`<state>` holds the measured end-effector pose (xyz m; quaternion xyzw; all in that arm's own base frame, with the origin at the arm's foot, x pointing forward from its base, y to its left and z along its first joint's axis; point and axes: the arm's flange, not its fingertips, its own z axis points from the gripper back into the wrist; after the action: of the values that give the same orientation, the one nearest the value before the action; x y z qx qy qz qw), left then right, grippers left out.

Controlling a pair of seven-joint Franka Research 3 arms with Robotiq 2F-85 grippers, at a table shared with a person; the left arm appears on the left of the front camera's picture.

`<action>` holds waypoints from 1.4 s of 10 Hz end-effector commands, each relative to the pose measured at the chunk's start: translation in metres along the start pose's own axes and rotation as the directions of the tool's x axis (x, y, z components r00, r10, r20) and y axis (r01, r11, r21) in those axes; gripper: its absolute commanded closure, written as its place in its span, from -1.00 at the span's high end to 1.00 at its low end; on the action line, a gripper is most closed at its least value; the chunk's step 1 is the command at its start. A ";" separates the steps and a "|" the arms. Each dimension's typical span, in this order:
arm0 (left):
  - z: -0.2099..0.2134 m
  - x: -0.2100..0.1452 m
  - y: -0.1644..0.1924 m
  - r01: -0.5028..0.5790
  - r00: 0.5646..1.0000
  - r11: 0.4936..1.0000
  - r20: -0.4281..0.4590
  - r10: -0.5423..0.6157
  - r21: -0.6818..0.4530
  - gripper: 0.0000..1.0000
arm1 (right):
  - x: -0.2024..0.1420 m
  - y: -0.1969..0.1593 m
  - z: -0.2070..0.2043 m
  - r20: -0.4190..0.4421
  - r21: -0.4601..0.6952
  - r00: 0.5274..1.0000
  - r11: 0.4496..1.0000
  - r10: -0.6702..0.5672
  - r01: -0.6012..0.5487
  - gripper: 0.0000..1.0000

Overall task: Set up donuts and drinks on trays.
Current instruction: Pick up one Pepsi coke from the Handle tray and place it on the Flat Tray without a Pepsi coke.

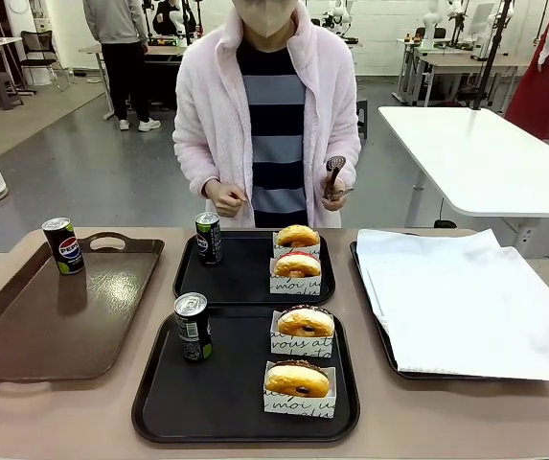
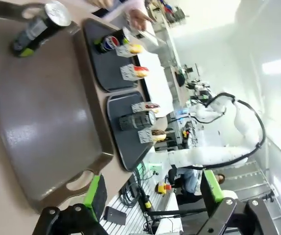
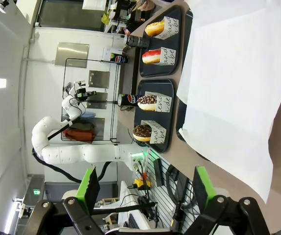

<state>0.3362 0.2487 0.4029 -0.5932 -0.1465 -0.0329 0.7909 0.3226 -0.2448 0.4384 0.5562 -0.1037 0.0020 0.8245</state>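
1. Drinks first: one slim black Pepsi soda can with a silver top (image 1: 63, 245) stands upright at the far left corner of the glossy brown handled tray (image 1: 25, 335), not on either matte black square tray.
2. We see a second can (image 1: 208, 238) at the far black tray's (image 1: 240, 278) left edge and a third (image 1: 193, 326) at the near black tray's (image 1: 207, 402) left edge. Each tray also carries two ring donuts in white paper boxes, such as the nearest (image 1: 299, 383), along its right side.
3. We judge the stray can is the piece left over, though both trays look complete.
4. Our left gripper (image 2: 152, 196) stands wide, holding nothing; the brown tray lies before it, the stray can (image 2: 39, 25) at the tray's far end.
5. Our right gripper (image 3: 145, 188) also gapes wide and unladen, short of the white-paper-lined tray (image 3: 182, 134), well apart from that can.
6. The left arm is nearer; the can's long axis is vertical.
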 end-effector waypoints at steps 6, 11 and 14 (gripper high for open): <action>0.010 0.000 0.004 -0.012 0.999 0.999 0.030 0.011 0.045 1.00 | -0.001 0.000 -0.001 -0.001 -0.003 1.000 1.000 0.004 -0.004 1.00; 0.010 0.000 0.004 -0.012 0.999 0.999 0.030 0.011 0.045 1.00 | -0.001 0.000 -0.001 -0.001 -0.003 1.000 1.000 0.004 -0.004 1.00; 0.010 0.000 0.004 -0.012 0.999 0.999 0.030 0.011 0.045 1.00 | -0.001 0.000 -0.001 -0.001 -0.003 1.000 1.000 0.004 -0.004 1.00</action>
<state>0.3372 0.2585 0.4002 -0.5725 -0.1546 -0.0148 0.8050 0.3226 -0.2448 0.4384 0.5563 -0.1037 0.0020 0.8245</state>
